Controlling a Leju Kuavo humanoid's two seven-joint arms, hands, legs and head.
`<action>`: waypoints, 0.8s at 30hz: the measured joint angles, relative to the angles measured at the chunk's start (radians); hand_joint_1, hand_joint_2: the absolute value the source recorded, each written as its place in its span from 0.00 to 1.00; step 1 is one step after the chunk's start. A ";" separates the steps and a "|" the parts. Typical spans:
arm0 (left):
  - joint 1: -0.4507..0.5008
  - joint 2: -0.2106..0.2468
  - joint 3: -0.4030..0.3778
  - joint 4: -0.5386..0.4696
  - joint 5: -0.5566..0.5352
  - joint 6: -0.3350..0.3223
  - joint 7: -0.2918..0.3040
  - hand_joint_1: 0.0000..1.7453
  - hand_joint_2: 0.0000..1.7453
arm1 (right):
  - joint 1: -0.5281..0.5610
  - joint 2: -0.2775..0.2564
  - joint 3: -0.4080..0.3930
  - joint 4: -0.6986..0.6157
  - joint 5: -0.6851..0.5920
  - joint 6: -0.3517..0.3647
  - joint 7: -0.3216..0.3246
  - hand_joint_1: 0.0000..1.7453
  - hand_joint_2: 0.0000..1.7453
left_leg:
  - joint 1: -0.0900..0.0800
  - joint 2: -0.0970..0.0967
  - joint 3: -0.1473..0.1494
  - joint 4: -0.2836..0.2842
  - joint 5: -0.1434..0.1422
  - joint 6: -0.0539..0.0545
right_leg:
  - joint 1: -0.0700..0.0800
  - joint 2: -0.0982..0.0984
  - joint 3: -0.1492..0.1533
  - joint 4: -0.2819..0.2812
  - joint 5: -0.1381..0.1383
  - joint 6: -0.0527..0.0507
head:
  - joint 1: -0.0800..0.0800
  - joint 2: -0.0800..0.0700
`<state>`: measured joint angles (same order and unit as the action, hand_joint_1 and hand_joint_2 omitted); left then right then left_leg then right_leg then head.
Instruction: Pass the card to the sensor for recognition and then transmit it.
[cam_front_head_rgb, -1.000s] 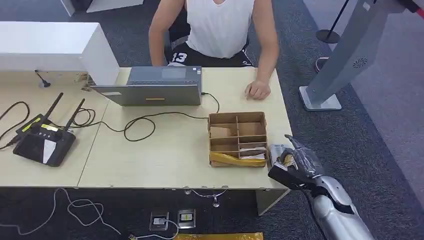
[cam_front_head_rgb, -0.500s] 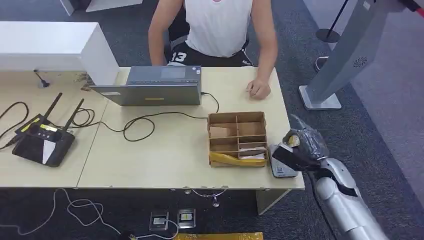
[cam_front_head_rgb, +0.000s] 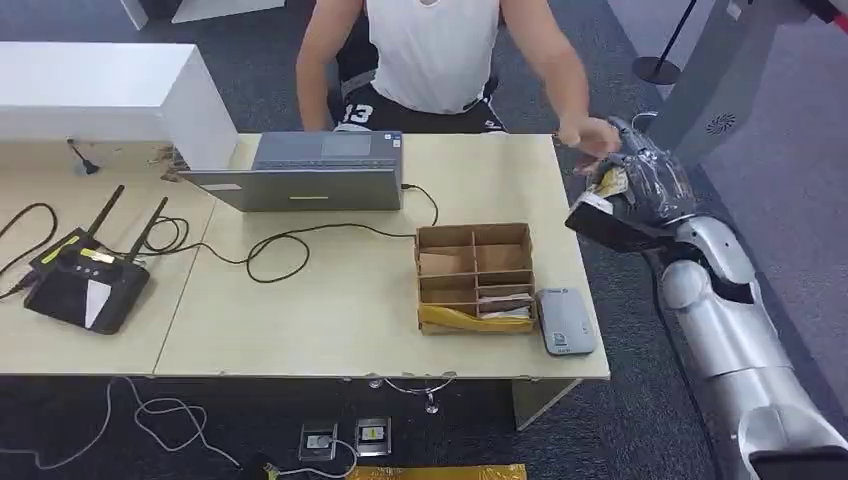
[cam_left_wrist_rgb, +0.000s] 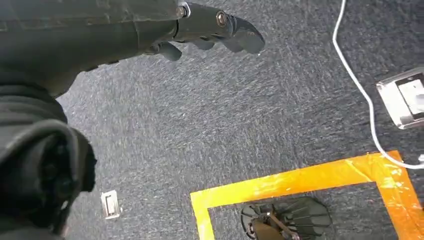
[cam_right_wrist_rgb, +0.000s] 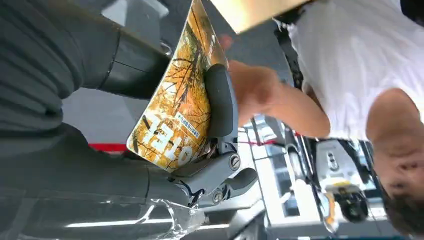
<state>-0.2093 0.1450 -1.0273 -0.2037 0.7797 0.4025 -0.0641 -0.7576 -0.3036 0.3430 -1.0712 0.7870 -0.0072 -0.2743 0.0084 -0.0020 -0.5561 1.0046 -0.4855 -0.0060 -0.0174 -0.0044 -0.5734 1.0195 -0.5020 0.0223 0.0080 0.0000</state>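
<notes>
My right hand (cam_front_head_rgb: 640, 190) is raised beyond the table's far right corner and grips a yellow card with an autumn-tree print (cam_front_head_rgb: 608, 182). In the right wrist view the card (cam_right_wrist_rgb: 176, 107) lies between my thumb and dark fingers (cam_right_wrist_rgb: 220, 102). A person's hand (cam_front_head_rgb: 590, 135) reaches to the card's far edge, and that hand (cam_right_wrist_rgb: 252, 90) looks to be touching it. The grey card sensor (cam_front_head_rgb: 562, 320) lies on the table's near right corner, beside the cardboard box. My left hand (cam_left_wrist_rgb: 210, 27) hangs over the carpet holding nothing, fingers extended.
A cardboard divider box (cam_front_head_rgb: 474, 277) with cards and yellow tape stands right of centre. A laptop (cam_front_head_rgb: 305, 172) with its cable, a black router (cam_front_head_rgb: 88, 280) and a white box (cam_front_head_rgb: 110, 95) occupy the table's far side and left. A grey kiosk stand (cam_front_head_rgb: 690, 110) rises at the right.
My right hand has lifted the card from over the sensor and carried it far and right, toward the person. The person's hand left the table and reached out to meet the card.
</notes>
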 joint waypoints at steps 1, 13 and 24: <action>-0.002 0.000 -0.001 0.000 -0.001 -0.001 0.001 0.00 0.00 | -0.014 0.004 0.002 0.003 0.004 0.000 -0.002 1.00 1.00 | 0.000 0.000 0.000 0.000 0.000 0.000 | 0.000 -0.001 0.000 0.000 0.000 0.000 | 0.000 0.000; -0.021 -0.006 -0.014 0.000 -0.010 0.000 0.019 0.00 0.00 | -0.166 0.111 0.066 0.214 0.110 -0.076 -0.067 1.00 1.00 | 0.000 -0.001 0.000 0.000 0.000 0.000 | 0.000 -0.001 0.000 0.001 0.000 0.000 | 0.000 0.000; -0.025 -0.008 -0.014 0.000 0.000 0.000 0.022 0.00 0.00 | -0.215 0.188 0.110 0.433 0.125 -0.152 -0.066 0.00 1.00 | 0.000 -0.001 0.000 0.000 0.000 0.000 | 0.000 -0.001 0.000 0.001 0.000 0.000 | 0.000 0.000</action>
<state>-0.2345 0.1366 -1.0414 -0.2037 0.7794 0.4021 -0.0420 -0.9723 -0.1156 0.4528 -0.6386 0.9125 -0.1594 -0.3399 0.0084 -0.0031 -0.5564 1.0047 -0.4854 -0.0062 -0.0173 -0.0050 -0.5737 1.0204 -0.5022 0.0220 0.0084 0.0000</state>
